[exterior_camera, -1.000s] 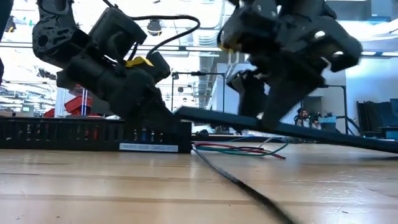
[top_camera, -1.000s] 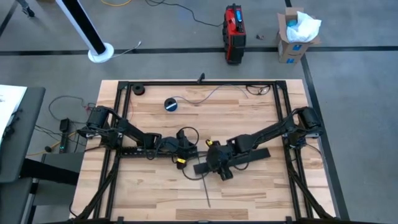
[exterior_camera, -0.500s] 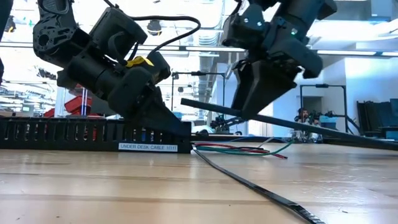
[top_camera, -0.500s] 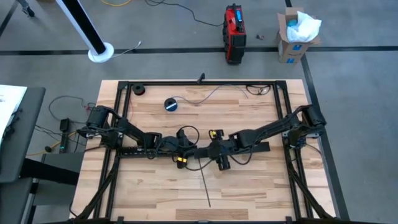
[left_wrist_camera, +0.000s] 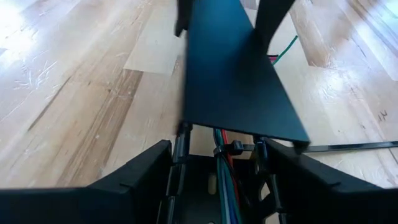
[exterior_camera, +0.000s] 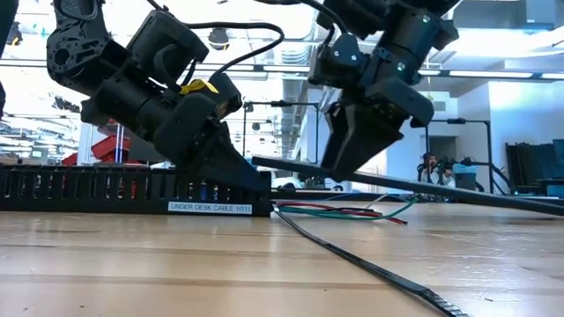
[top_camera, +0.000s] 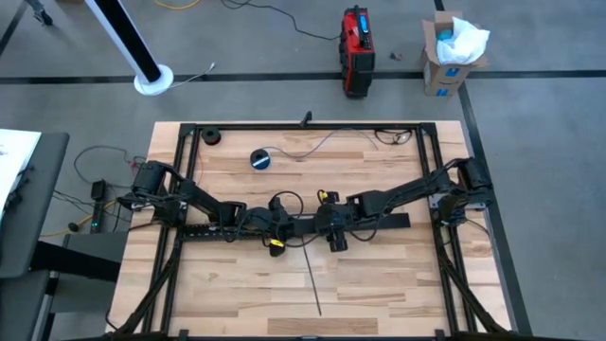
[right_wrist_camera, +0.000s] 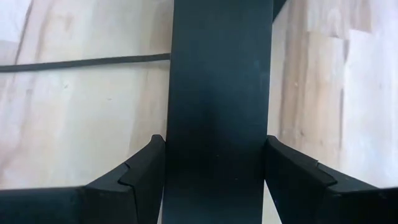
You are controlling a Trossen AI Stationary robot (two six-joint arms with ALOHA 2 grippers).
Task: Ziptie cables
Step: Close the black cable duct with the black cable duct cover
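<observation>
Right gripper [exterior_camera: 352, 163] clamps its 2 fingers on the edges of a long flat black cover strip [right_wrist_camera: 217, 93], holding one end tilted above the wooden table [top_camera: 379, 284]. Left gripper [exterior_camera: 231, 165] presses down at the end of a slotted black cable tray [exterior_camera: 88, 192] labelled "UNDER DESK CABLE 1111"; its fingers are spread. Red, green and white cables [exterior_camera: 344, 211] run out of the tray onto the table between both grippers. A thin black ziptie [exterior_camera: 370, 264] lies nearby.
</observation>
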